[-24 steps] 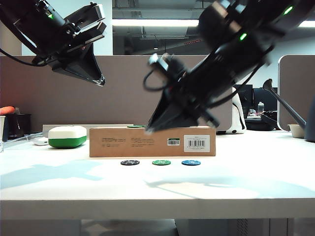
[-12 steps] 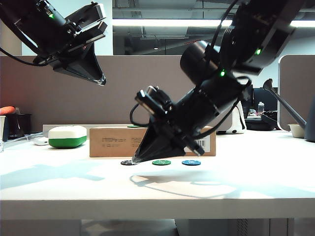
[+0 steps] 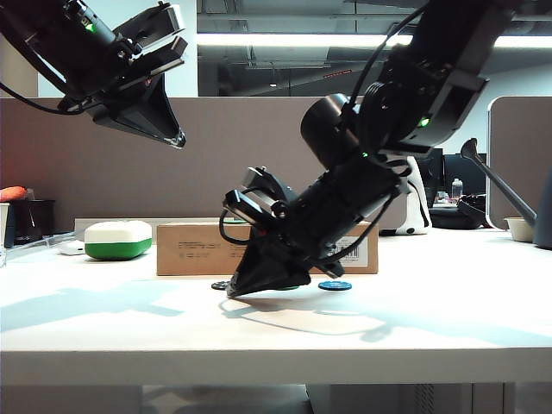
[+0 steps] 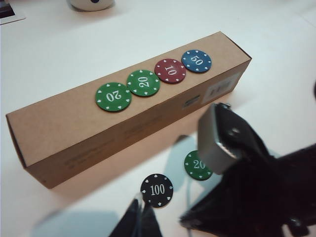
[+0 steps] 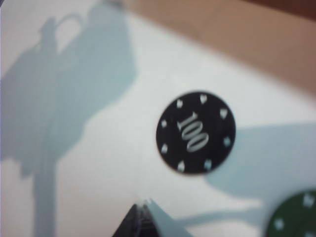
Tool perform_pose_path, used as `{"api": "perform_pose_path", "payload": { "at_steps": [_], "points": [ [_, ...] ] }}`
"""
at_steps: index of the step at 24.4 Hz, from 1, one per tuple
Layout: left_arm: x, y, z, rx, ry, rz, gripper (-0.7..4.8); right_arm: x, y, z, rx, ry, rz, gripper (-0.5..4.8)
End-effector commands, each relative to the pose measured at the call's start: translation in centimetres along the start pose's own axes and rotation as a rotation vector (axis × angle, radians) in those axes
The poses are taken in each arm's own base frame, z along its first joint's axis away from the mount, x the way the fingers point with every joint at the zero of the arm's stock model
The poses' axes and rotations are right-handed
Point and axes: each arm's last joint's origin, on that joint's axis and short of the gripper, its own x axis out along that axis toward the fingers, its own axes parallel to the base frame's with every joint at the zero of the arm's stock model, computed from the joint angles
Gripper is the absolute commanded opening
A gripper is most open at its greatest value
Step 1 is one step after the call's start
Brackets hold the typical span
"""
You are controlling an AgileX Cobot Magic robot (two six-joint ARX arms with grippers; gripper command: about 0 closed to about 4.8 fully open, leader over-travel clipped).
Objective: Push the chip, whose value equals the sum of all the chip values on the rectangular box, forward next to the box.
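Note:
The black chip (image 5: 196, 132), marked 100, lies flat on the white table in front of the rectangular box (image 4: 74, 128). On the box top are two green 20 chips (image 4: 113, 97), a red 10 (image 4: 170, 70) and a blue 50 (image 4: 196, 60). My right gripper (image 3: 231, 293) is shut and empty. Its tip is down at the table, just on the near side of the black chip (image 3: 219, 285), a small gap apart in the right wrist view. My left gripper (image 3: 177, 138) hangs high at the upper left, shut and empty.
A green 20 chip (image 4: 196, 167) and a blue chip (image 3: 335, 285) lie on the table to the right of the black one. The right arm partly hides the green one. A white-and-green case (image 3: 118, 240) stands left of the box.
The right arm has come down and to the left, from above the box to the table beside the black chip. The left arm and the chips have not moved.

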Motion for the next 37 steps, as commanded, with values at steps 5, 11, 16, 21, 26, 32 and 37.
{"api": "perform_pose_path", "payload": {
  "at_steps": [5,11,16,21,26,32,37],
  "points": [
    [-0.1,0.0,0.2,0.008,-0.019,-0.004,-0.05,1.1,-0.8,0.1,-0.021,0.055,-0.087,-0.05],
    [-0.1,0.0,0.2,0.008,-0.019,-0.004,-0.05,1.2,-1.0,0.5,-0.044,0.020,-0.180,-0.05],
    [-0.1,0.0,0.2,0.008,-0.018,-0.004,-0.05,1.3,-1.0,1.1,-0.059,-0.009,-0.182,-0.05],
    [-0.1,0.0,0.2,0.008,-0.019,-0.004,-0.05,2.2,-1.4,1.3,-0.054,0.000,-0.182,-0.05],
    [-0.1,0.0,0.2,0.008,-0.019,-0.004,-0.05,2.4,-1.6,1.5,-0.060,-0.017,-0.208,-0.05],
    [-0.1,0.0,0.2,0.008,-0.019,-0.004,-0.05,2.6,-1.7,1.9,-0.079,-0.067,-0.216,-0.05],
    [-0.1,0.0,0.2,0.008,-0.019,-0.004,-0.05,2.7,-1.6,2.2,-0.094,-0.104,-0.209,-0.05]
  ]
}}
